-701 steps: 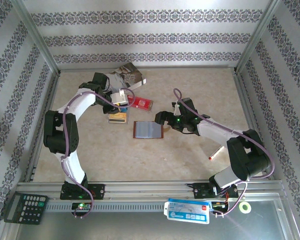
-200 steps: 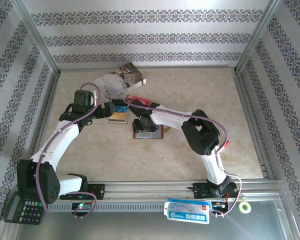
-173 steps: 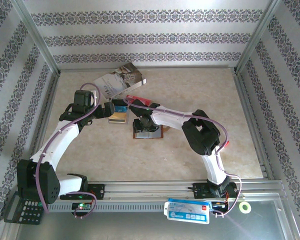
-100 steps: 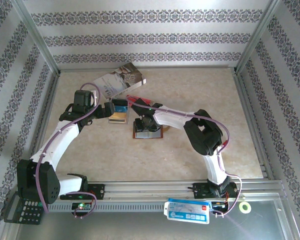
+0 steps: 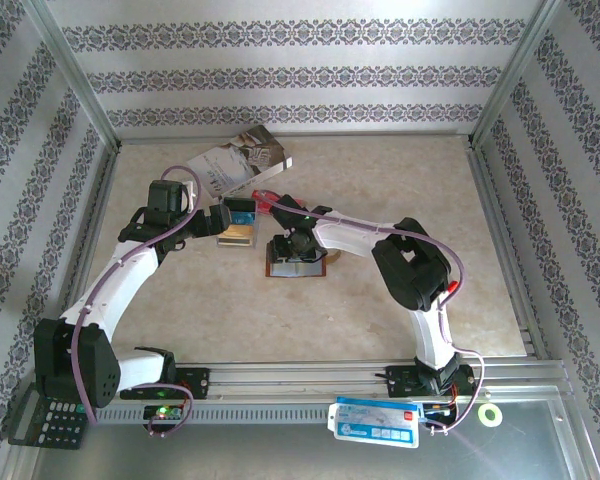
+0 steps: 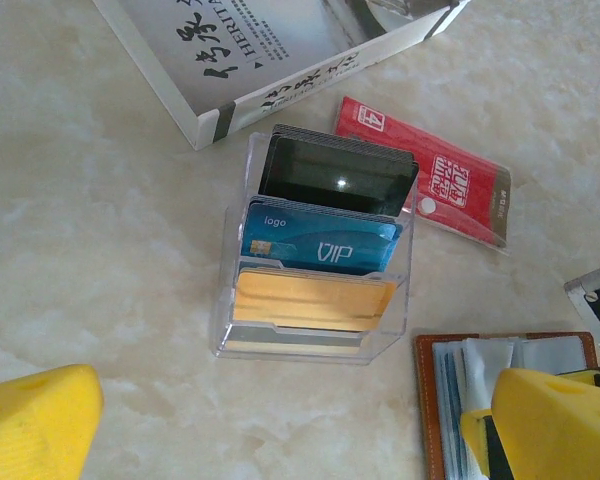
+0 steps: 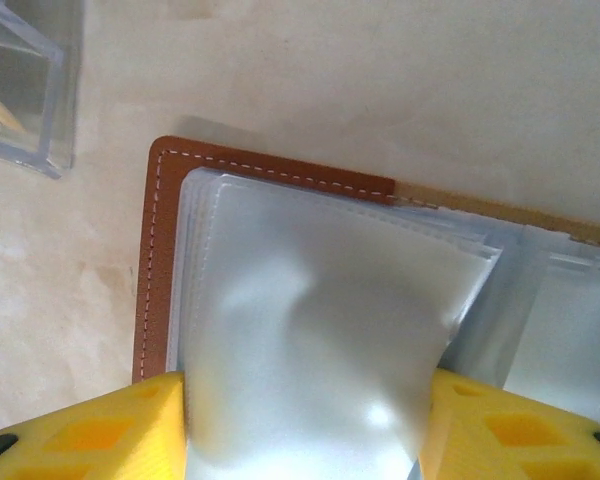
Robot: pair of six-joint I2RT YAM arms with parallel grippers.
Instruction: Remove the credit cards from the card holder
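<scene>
Now the right claw (image 7: 300, 428) straddles a translucent sleeve (image 7: 320, 300) of the brown leather card holder (image 7: 158, 260) on the table (image 7: 380, 80); left claw (image 6: 290, 430) spread near blue and gold credit cards (image 6: 320, 245) in a clear stand (image 6: 230, 290).

Two robot arms stand here, one left arm (image 5: 120, 275) and one right arm (image 5: 410, 265). There is one open brown holder (image 7: 158, 250) with clear sleeves (image 7: 310, 330) too overlapped to count, one clear stand (image 6: 230, 290), one book (image 5: 242, 160), one red packet (image 6: 430, 170), one calculator (image 5: 50, 420), one blue-and-white packet (image 5: 375, 422) and one green ring (image 5: 491, 414). The stand shows three card faces, one per tier: one black card (image 6: 335, 180), one blue card (image 6: 320, 243) and one gold card (image 6: 310, 300), with thin edges behind the black one too fine to count.
</scene>
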